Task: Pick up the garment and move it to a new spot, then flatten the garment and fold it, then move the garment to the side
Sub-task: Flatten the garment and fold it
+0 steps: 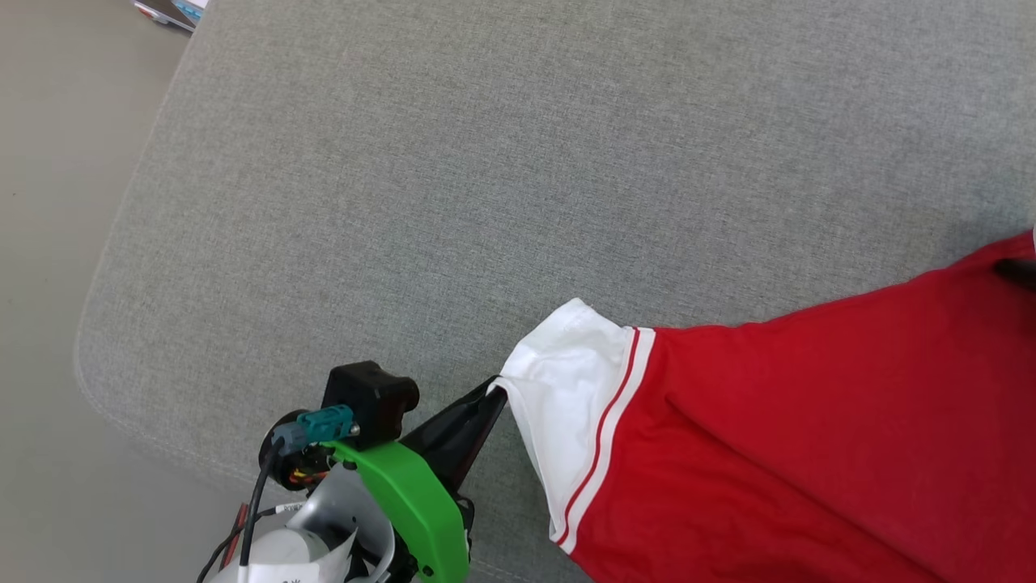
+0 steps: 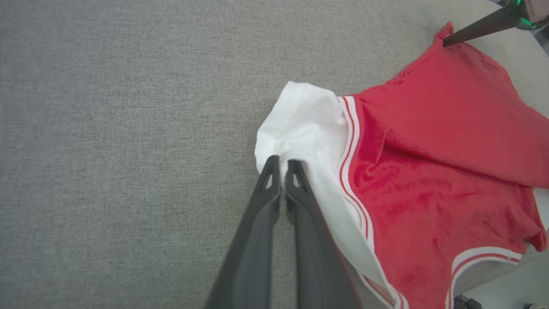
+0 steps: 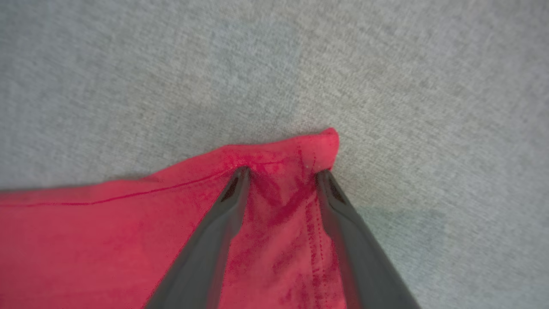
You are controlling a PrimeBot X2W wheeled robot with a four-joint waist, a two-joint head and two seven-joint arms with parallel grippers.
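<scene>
Reaching toward 1 o'clock from the head view's bottom edge, the left gripper (image 1: 494, 390) held its two dark fingers pinched together on the white sleeve edge of the red short-sleeved jersey garment (image 1: 809, 421). The garment lay spread at 4 o'clock on the grey woven cushion (image 1: 486, 162). The right gripper (image 3: 283, 171) angled down onto the red hem corner, fingers parted, tips resting on the cloth.

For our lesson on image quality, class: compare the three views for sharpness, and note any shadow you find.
Head view: sharp and evenly lit, with the grey cushion weave crisp. Left wrist view: the garment is fairly sharp, but the left gripper smears toward the bottom edge. Right wrist view: softest overall, with fuzzy hem stitching and a faint shadow on the cushion beside the right gripper.
</scene>
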